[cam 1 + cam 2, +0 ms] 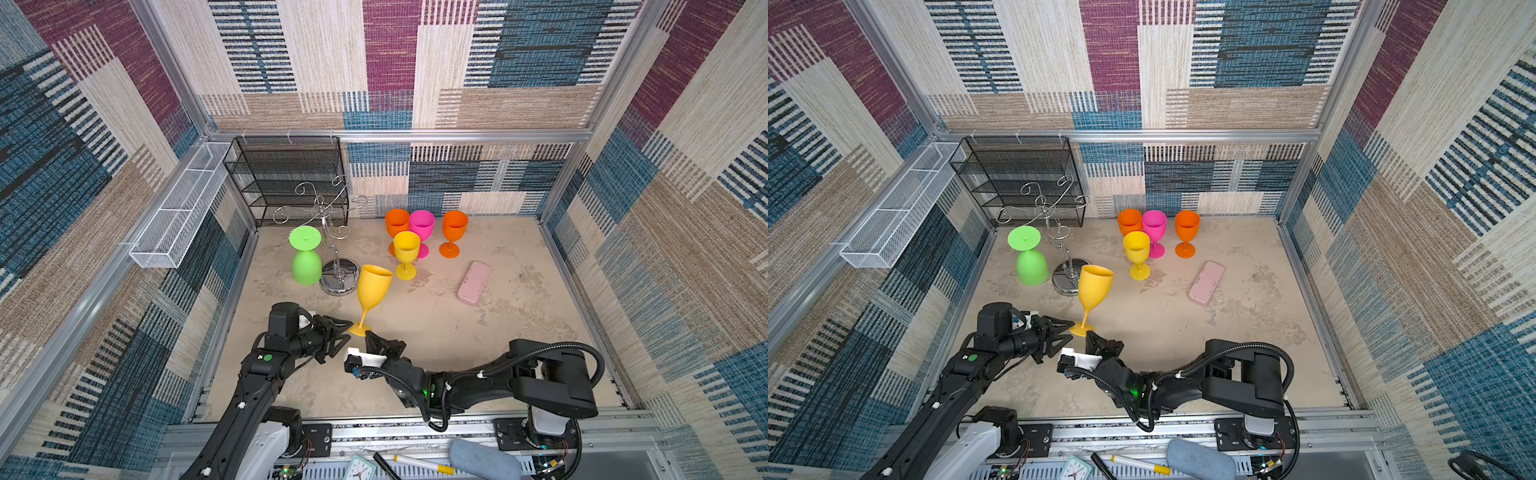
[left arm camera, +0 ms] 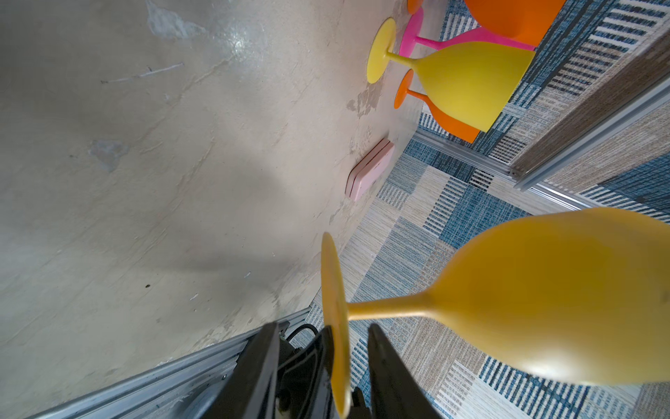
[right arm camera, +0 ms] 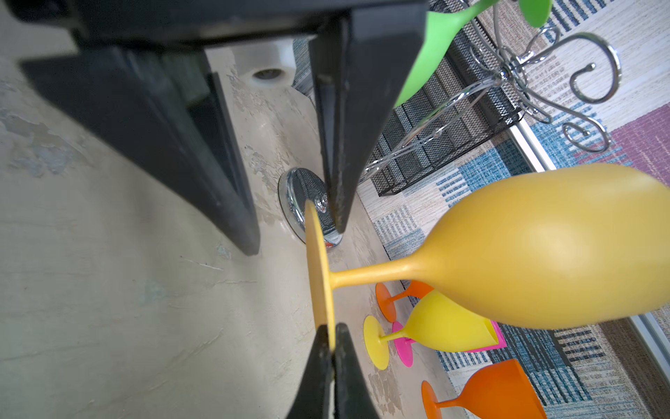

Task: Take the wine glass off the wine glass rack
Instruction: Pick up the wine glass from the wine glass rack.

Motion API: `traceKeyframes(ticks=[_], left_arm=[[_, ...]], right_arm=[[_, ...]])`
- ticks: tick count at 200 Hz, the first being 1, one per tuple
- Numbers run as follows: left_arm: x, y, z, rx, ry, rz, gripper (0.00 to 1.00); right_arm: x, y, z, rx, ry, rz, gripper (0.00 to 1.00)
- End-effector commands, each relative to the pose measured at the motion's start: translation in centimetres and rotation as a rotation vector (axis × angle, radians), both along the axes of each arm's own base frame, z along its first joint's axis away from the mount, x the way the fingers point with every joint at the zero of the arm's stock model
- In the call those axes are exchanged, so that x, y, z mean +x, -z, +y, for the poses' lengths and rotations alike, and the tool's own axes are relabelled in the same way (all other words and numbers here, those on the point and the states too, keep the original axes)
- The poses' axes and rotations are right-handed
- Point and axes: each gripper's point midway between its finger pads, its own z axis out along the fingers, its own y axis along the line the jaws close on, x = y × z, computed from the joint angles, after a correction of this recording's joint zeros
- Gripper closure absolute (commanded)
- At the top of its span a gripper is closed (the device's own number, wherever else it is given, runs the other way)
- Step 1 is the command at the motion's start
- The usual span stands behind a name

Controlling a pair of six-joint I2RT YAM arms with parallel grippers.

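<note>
An amber wine glass (image 1: 374, 286) is held in the air, upright and slightly tilted in front of the wine glass rack (image 1: 337, 232), clear of its arms. My right gripper (image 1: 369, 333) is shut on the rim of its foot, seen edge-on in the right wrist view at the gripper (image 3: 331, 330). My left gripper (image 1: 350, 329) is open, its jaws straddling the opposite side of the same foot with gaps on both sides (image 2: 322, 328). A green wine glass (image 1: 306, 259) hangs upside down from a rack arm on the left.
Two orange glasses (image 1: 397, 222), a pink one (image 1: 422, 224) and a yellow one (image 1: 406, 249) stand at the back centre. A pink case (image 1: 474, 282) lies to the right. A black mesh shelf (image 1: 286, 178) and a white mesh basket (image 1: 183, 208) sit at the back left.
</note>
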Motion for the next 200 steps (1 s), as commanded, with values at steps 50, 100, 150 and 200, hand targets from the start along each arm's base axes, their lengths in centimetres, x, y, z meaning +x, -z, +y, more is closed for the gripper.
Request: traceKeyframes(ticks=[50,100,150,200], left_arm=[[0.8,0.8,-0.1,0.011,-0.001,-0.025,1.0],[1.1,0.8,0.2,0.04,-0.001,-0.047,1.0],[1.5,1.2,0.2,0.051,0.001,-0.083,1.0],[2.6,1.6,-0.1,0.008,-0.014,-0.165,1.0]], right_arm=[[0.2,-1.4,0.9,0.044,-0.01,-0.025,1.0],[0.1,-2.4,0.2,0.081,0.002,-0.001,0.81],[-1.0,-6.4,-2.3,0.266,-0.024,0.19,0.43],[-1.0,-11.4,-4.8,0.511,-0.105,0.592,0.38]])
